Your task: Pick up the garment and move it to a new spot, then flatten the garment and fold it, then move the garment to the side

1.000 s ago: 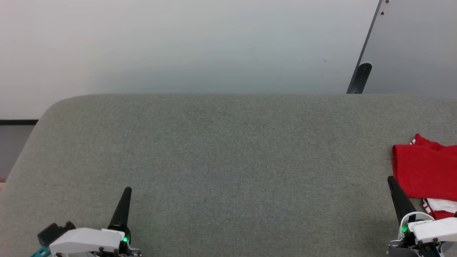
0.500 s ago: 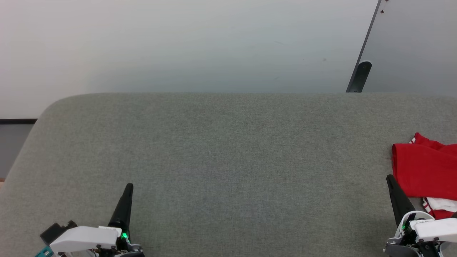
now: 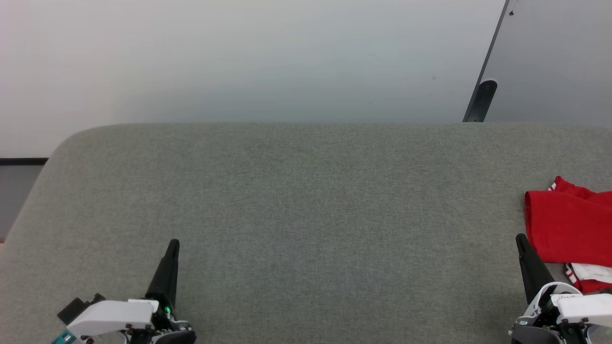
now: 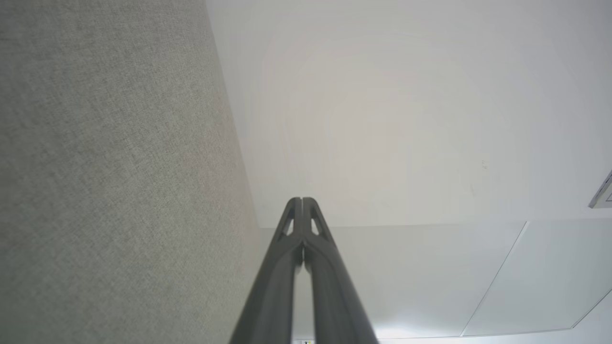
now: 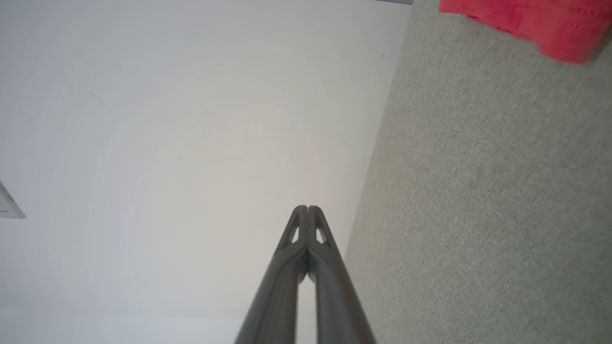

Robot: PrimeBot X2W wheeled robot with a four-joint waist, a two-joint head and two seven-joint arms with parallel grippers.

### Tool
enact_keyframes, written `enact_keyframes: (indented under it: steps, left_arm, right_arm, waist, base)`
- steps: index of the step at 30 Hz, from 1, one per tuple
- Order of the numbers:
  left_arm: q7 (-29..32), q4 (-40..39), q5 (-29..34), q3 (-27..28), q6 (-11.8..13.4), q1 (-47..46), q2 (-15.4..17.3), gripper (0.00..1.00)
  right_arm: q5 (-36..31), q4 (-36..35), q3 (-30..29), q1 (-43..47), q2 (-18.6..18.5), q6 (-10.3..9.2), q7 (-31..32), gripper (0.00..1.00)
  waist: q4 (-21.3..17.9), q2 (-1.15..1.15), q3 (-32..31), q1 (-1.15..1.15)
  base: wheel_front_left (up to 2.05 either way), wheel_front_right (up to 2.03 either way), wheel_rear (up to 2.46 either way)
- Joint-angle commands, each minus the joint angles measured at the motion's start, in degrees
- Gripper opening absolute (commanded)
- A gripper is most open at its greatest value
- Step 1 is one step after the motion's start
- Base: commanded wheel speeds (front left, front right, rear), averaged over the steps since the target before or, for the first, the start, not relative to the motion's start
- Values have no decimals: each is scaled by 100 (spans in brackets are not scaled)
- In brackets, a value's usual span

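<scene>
Head view: garment (image 3: pixel 569 224), white end nearward, axis cropped (left hand (image 3: pixel 173 243), right hand (image 3: pixel 519 237) closed).

Garment (image 3: pixel 569 228) is showing bright red, white panel, red-and-white striped trim; padded surface (image 3: pixel 306 200) is showing grey-green woven fleck.

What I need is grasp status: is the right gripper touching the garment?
Apart. The right wrist view shows the shut right gripper with bare grey surface between its tip and the garment.
</scene>
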Motion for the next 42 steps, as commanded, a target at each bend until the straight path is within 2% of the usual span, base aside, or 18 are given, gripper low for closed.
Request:
enact_keyframes:
  steps: [1, 9, 42]
  left_arm:
    - [40, 10, -99, 32, -51, -57, -29, 0]
    - [110, 46, -329, 97, -95, -111, -100, 0]
    - [111, 43, -313, 98, -93, -108, -98, 0]
  right_arm:
    - [116, 9, 20, -93, 19, -2, -31, 0]
    - [365, 49, 22, -116, 68, -1, -54, 0]
    - [354, 46, 24, -78, 62, 0, -56, 0]
  waist:
    - [-2, 0, 3, 0]
    - [-9, 0, 20, 0]
    - [-9, 0, 20, 0]
  base:
    - [0, 0, 0]
    - [0, 0, 0]
    - [0, 0, 0]
